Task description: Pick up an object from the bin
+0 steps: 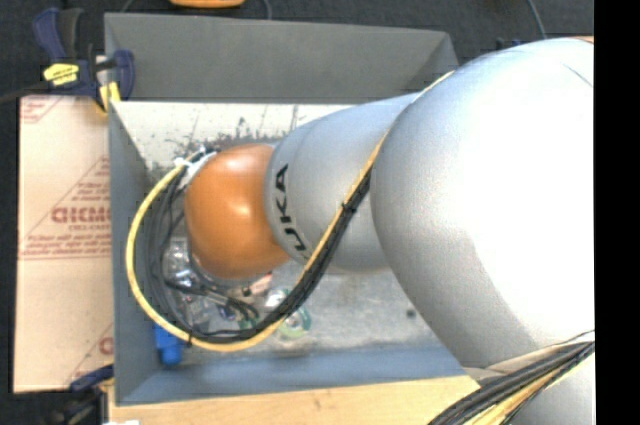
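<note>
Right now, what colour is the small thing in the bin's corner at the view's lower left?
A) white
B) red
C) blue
C: a small blue thing lies in that corner of the bin, beside the arm's yellow cable.

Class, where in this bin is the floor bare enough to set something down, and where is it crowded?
Bare: a strip of floor between the far wall and the orange cover; a patch between the arm and the near wall. Crowded: the near left corner, with a blue thing and a heap under the cables.
</note>
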Robot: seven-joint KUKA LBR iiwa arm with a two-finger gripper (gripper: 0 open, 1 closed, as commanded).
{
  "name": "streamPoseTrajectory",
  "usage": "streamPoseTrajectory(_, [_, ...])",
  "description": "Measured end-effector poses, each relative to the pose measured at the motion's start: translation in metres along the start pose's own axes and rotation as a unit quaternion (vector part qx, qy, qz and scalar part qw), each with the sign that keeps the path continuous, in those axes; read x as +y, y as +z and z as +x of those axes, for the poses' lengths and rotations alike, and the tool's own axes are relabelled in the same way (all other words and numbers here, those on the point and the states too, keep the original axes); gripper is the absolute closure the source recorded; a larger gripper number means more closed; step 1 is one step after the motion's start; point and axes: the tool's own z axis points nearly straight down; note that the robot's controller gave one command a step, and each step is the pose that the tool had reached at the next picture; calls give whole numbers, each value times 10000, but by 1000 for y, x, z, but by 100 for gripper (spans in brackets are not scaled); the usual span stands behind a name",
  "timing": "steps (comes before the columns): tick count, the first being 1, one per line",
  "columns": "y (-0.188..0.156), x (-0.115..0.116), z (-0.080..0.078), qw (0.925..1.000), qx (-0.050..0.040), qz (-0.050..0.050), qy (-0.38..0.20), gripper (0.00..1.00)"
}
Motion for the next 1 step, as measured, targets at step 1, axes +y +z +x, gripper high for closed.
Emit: streamPoseTrajectory(1, [5,-2,4,10000,55,17,22,0])
